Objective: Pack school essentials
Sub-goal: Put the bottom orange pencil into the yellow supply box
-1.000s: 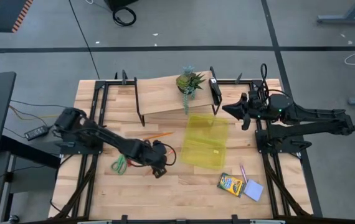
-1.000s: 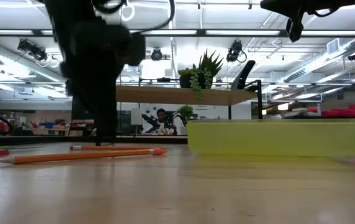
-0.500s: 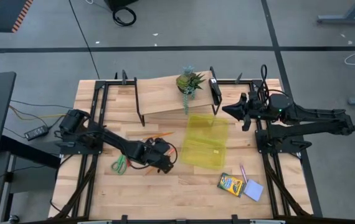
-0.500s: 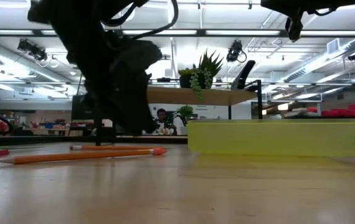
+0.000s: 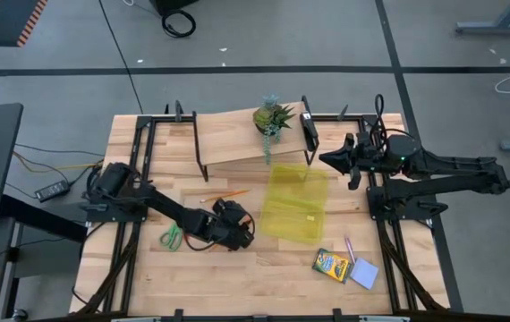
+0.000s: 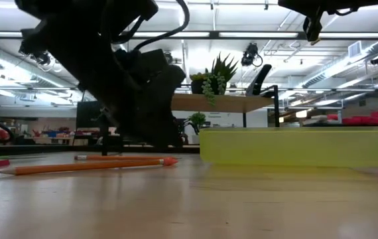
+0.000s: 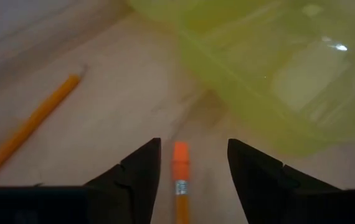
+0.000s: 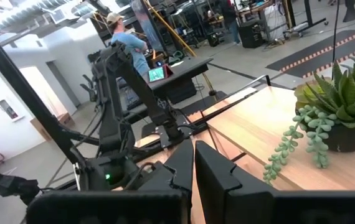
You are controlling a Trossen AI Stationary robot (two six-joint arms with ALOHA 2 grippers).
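Note:
My left gripper (image 5: 242, 234) (image 7: 187, 168) is open, low over the table, just left of the translucent yellow pouch (image 5: 295, 202) (image 7: 271, 68). Its fingers stand on either side of an orange pencil's eraser end (image 7: 180, 163) (image 6: 168, 160) without touching it; that pencil lies flat on the wood. The second orange pencil (image 5: 228, 194) (image 7: 31, 124) lies farther off. Green-handled scissors (image 5: 172, 236) lie left of the gripper. The crayon box (image 5: 330, 264), pink pen (image 5: 350, 249) and blue notepad (image 5: 363, 274) lie near the front right. My right gripper (image 5: 331, 159) (image 8: 194, 163) waits shut, raised at the far right.
A potted spiky plant (image 5: 273, 117) stands on a wooden riser shelf (image 5: 233, 139) at the far edge, behind the pouch. Black frame rails (image 5: 139, 179) run along both table sides. Bare wood lies in front of the pouch and left gripper. A person stands in the room beyond.
My left gripper has moved toward the table's right, closer to the yellow pouch, and has tipped lower over the near pencil's eraser end. The pencils, pouch and right arm have stayed where they were.

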